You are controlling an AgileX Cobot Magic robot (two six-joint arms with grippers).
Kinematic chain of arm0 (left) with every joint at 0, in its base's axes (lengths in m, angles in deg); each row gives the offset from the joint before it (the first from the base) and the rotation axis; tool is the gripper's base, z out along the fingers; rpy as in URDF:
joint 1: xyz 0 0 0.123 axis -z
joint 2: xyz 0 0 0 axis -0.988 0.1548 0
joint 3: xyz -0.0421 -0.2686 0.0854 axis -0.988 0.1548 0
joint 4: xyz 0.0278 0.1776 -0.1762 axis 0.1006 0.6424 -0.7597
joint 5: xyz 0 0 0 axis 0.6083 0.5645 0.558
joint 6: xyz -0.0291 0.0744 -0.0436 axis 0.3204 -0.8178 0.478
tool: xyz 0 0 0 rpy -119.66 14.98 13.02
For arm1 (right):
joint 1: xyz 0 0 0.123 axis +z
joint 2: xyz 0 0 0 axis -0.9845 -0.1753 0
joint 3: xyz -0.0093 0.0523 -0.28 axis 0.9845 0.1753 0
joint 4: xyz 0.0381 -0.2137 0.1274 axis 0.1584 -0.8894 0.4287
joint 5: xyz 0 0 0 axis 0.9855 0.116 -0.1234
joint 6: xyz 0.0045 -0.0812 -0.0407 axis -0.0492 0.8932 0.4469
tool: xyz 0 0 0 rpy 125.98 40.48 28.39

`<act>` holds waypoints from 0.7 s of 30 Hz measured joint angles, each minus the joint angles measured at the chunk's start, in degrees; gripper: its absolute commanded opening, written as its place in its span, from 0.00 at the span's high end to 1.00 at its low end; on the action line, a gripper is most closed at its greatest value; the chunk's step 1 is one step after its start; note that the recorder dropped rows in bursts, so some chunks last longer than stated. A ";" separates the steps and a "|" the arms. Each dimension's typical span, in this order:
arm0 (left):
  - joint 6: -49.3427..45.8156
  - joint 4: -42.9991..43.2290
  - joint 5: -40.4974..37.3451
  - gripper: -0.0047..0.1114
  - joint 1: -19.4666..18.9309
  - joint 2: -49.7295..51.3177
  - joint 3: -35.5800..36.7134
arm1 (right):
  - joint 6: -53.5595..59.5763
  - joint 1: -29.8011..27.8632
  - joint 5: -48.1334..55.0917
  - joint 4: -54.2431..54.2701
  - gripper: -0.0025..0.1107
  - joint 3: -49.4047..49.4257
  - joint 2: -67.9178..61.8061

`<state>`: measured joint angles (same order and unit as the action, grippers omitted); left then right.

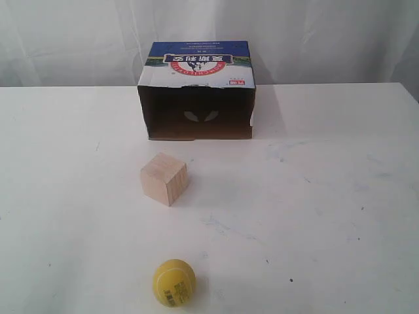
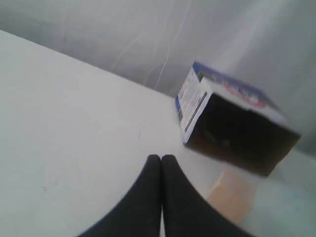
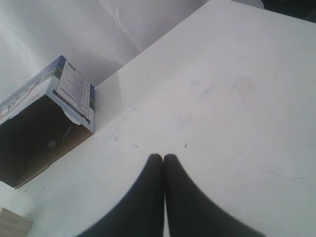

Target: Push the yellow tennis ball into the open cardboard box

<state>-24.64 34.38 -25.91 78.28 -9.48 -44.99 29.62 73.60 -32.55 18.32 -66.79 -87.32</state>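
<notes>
The yellow tennis ball (image 1: pixel 174 282) with dark lettering rests near the table's front edge in the exterior view; neither wrist view shows it. The open cardboard box (image 1: pixel 196 91) lies at the back centre, its dark opening facing the front; it also shows as the box (image 2: pixel 232 123) and the box (image 3: pixel 42 123). My left gripper (image 2: pixel 161 158) is shut with nothing between its black fingers, above bare table apart from the box and the wooden cube. My right gripper (image 3: pixel 163 157) is likewise shut and empty, well apart from the box. Neither gripper appears in the exterior view.
A pale wooden cube (image 1: pixel 164 178) stands between the ball and the box mouth, roughly in line with both; the cube (image 2: pixel 231 196) also shows, and the cube (image 3: pixel 12 223) at the frame edge. White table (image 1: pixel 327 196), white curtain behind.
</notes>
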 measured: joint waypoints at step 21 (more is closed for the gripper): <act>9.41 17.69 -8.95 0.96 0.26 -0.18 -23.39 | 0.00 0.00 0.00 0.00 0.98 0.00 0.00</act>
<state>-15.23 52.07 -34.85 78.54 -9.66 -68.38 29.62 73.60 -32.55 18.32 -66.79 -87.32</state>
